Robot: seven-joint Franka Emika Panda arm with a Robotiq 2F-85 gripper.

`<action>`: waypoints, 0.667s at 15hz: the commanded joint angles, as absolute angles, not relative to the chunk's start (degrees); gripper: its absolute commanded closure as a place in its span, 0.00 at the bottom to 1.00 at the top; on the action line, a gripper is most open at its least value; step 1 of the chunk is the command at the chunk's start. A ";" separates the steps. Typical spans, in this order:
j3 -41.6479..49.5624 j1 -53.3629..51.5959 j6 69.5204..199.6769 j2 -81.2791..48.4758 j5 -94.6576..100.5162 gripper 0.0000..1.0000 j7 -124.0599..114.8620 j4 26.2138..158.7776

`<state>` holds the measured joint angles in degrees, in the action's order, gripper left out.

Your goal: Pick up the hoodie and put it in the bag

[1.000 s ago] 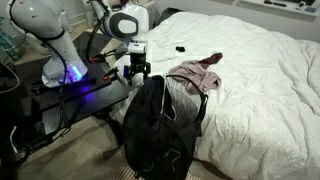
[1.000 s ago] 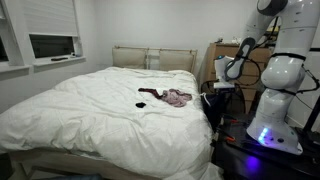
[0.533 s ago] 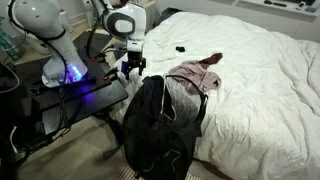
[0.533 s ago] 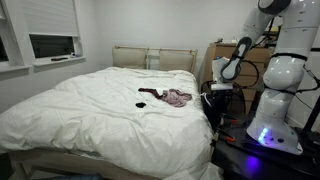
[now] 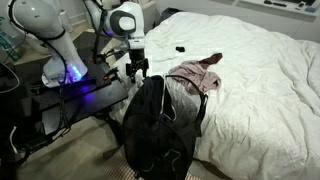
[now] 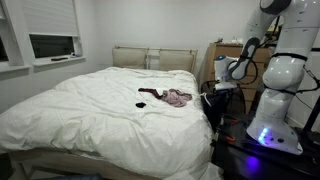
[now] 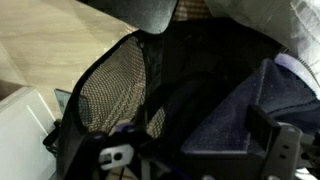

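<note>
We judge the putting-in still to come. The tool [image 5: 137, 68] hangs over the bag [image 5: 160, 125], jaws apart and empty, and dark navy cloth, likely the hoodie [image 7: 235, 115], lies beside the mesh. The next move calls for grasping the cloth without snagging the rim. The bag stands against the bed [image 6: 90, 115], which carries a pink garment [image 5: 195, 75]. A window [image 6: 50, 45] is beyond.
</note>
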<state>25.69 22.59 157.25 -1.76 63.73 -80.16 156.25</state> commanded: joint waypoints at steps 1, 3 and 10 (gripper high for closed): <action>27.36 23.57 160.32 -2.45 79.41 0.00 -90.95 154.96; 27.76 23.38 161.29 -2.73 87.95 0.00 -98.73 154.39; 26.92 22.41 162.60 -4.44 101.76 0.00 -117.61 154.16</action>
